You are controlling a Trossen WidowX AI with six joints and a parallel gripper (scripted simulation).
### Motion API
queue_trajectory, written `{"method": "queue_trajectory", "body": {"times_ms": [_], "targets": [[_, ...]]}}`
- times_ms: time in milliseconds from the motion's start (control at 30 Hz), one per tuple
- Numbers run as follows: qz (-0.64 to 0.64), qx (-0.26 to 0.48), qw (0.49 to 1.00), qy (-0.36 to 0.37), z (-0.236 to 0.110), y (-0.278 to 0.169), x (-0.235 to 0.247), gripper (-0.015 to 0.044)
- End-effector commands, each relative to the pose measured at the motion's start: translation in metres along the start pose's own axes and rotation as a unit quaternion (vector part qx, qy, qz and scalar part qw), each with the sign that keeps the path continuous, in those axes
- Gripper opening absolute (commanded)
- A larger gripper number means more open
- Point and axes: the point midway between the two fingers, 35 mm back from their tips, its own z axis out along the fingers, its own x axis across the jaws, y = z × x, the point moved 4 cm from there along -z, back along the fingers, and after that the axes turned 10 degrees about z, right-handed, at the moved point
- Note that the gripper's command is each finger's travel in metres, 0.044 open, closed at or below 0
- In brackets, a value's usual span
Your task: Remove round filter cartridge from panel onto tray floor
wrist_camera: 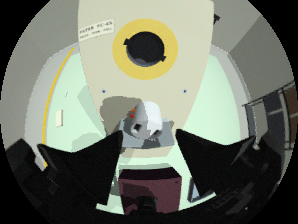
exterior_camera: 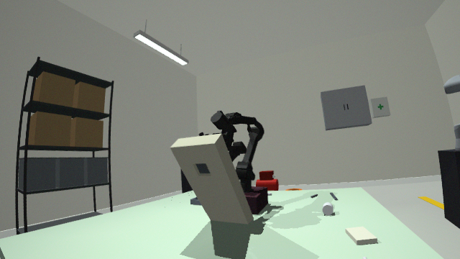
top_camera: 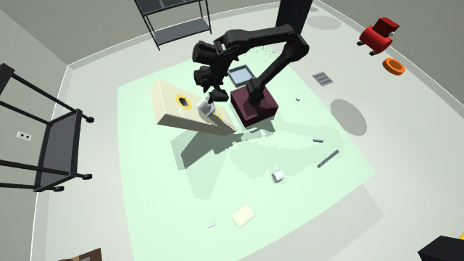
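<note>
Now the end effector hangs released above the filter cartridge.

We read this as a workshop or industrial service bay. The landmark is the metal shelf rack by the side wall: cardboard boxes fill its upper shelves, grey bins sit below. Above and beyond it hangs a strip ceiling light. Far across from the rack, the back wall carries a grey cabinet and a green-cross first-aid sign. Bare grey walls, a black wheeled cart, yellow floor marking.
</note>
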Motion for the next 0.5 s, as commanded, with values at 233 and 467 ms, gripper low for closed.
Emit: {"method": "queue_trajectory", "body": {"times_ms": [233,467], "targets": [[-0.001,0.004,1.000,-0.001,0.019,-0.001,0.000,0.0305],[-0.001,0.003,1.000,-0.001,0.030,-0.002,0.000,0.0305]]}}
